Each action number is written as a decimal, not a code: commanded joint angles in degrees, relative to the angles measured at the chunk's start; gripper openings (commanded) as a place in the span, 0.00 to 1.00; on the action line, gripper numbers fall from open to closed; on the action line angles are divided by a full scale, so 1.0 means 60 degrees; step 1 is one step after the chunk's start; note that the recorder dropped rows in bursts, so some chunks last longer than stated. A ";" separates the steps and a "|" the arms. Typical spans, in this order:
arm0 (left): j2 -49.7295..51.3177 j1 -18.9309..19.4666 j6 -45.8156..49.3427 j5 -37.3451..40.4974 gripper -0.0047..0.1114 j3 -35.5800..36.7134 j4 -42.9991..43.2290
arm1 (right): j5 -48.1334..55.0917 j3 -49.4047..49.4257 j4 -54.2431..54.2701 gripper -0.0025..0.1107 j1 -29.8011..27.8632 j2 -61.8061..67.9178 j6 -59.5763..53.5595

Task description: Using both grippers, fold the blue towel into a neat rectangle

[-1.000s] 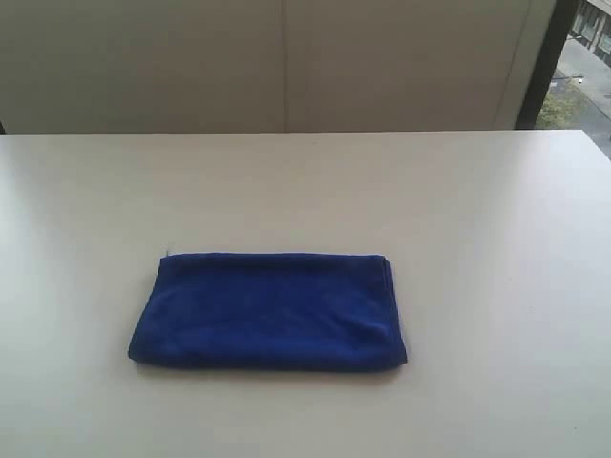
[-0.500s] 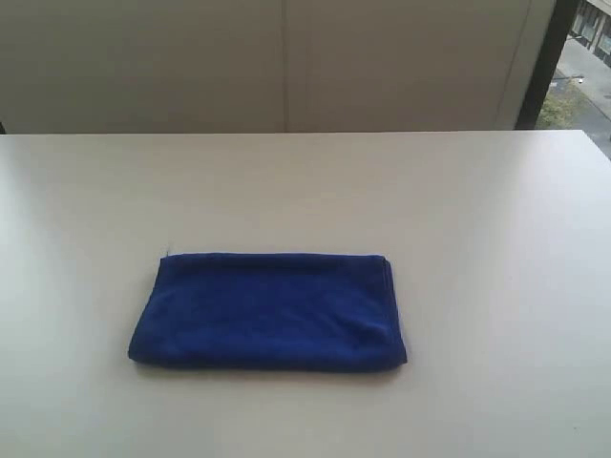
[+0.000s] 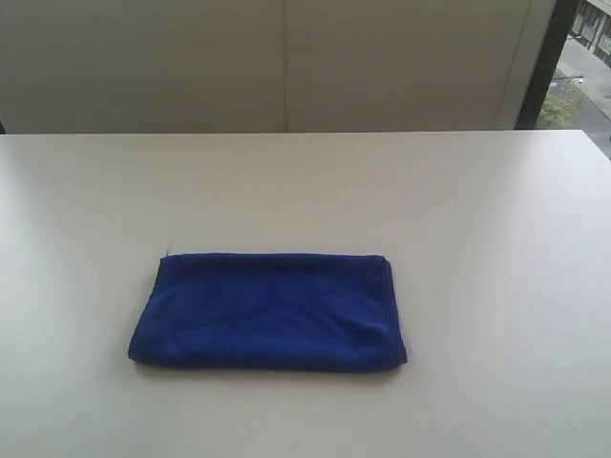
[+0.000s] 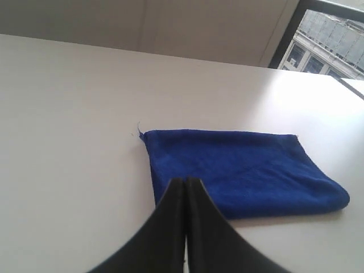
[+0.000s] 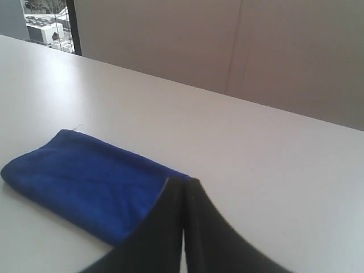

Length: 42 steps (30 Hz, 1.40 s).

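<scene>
Blue towel (image 3: 269,310) flat on tabletop (image 3: 477,210), tidy rectangle. Left gripper (image 4: 185,187) & right gripper (image 5: 183,186) off it, jaws pinched together, empty, prob. because fold's done.

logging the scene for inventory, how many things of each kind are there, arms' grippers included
blue towel: 1
grippers: 2 (left gripper, right gripper, both shut and empty)
table: 1
total: 4

On the deep-blue microfibre towel (image 4: 244,165), the black left pincer (image 4: 186,181) hides part of one edge, the black right pincer (image 5: 183,182) one corner.
</scene>
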 commanded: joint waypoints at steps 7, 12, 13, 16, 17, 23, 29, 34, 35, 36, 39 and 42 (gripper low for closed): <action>-0.0046 0.0044 -0.0027 -0.0132 0.04 0.0063 -0.0464 | -0.0139 0.0049 -0.0061 0.02 -0.0056 -0.0021 0.0035; -0.0046 0.0044 -0.0027 -0.0132 0.04 0.0063 -0.0464 | -0.0103 0.0049 -0.0061 0.02 -0.0056 -0.0021 0.0035; -0.0046 0.0044 -0.0027 -0.0132 0.04 0.0063 -0.0464 | -0.0103 0.0049 -0.0061 0.02 -0.0056 -0.0021 0.0035; -0.0046 0.0044 -0.0021 -0.0132 0.04 0.0063 -0.0464 | -0.0103 0.0049 -0.0061 0.02 -0.0056 -0.0021 0.0035; -0.0046 0.0044 -0.0021 -0.0132 0.04 0.0063 -0.0464 | -0.0103 0.0049 -0.0061 0.02 -0.0056 -0.0021 0.0035; -0.0046 0.0044 -0.0021 -0.0132 0.04 0.0063 -0.0464 | -0.0103 0.0049 -0.0061 0.02 -0.0056 -0.0021 0.0035; -0.0046 0.0044 0.0873 -0.0132 0.04 0.0063 -0.0096 | -0.0103 0.0049 -0.0061 0.02 -0.0056 -0.0021 0.0035; -0.0046 0.0044 0.0845 -0.0132 0.04 0.0063 0.0156 | -0.0103 0.0049 -0.0061 0.02 -0.0056 -0.0021 0.0035; -0.0046 0.0044 0.0626 -0.0132 0.04 0.0063 0.0461 | -0.0103 0.0049 -0.0061 0.02 -0.0056 -0.0021 0.0035; -0.0046 0.0044 0.0198 -0.0094 0.04 0.0063 0.0922 | -0.0103 0.0049 -0.0061 0.02 -0.0056 -0.0021 0.0035; -0.0046 0.0044 -0.2172 0.0221 0.04 0.0063 0.3127 | -0.0103 0.0049 -0.0061 0.02 -0.0056 -0.0021 0.0035; -0.0046 0.0044 -0.4257 0.0373 0.04 0.0085 0.4937 | -0.0103 0.0049 -0.0061 0.02 -0.0056 -0.0021 0.0035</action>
